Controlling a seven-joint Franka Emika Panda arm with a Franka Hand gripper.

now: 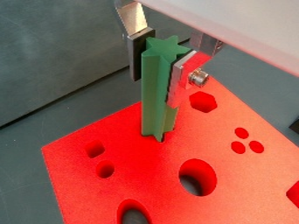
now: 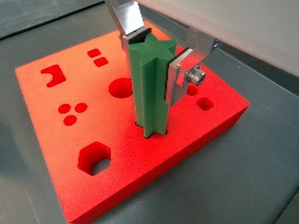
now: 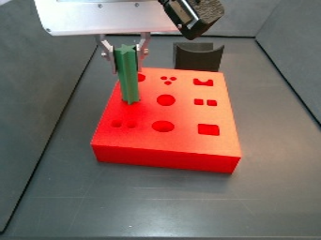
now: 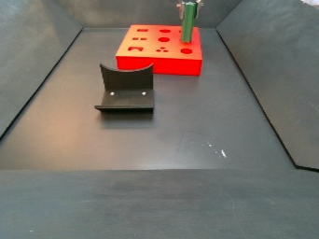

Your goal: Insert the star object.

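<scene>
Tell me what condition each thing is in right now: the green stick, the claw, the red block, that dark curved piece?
star object: upright, lower end in a hole of the red block, top between the fingers.
gripper: above the red block, shut on the star object.
red block: flat on the floor, its other holes empty.
dark curved block: on the floor, apart, untouched.

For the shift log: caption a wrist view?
Gripper holds the green rod upright, its lower end in the red block.
</scene>
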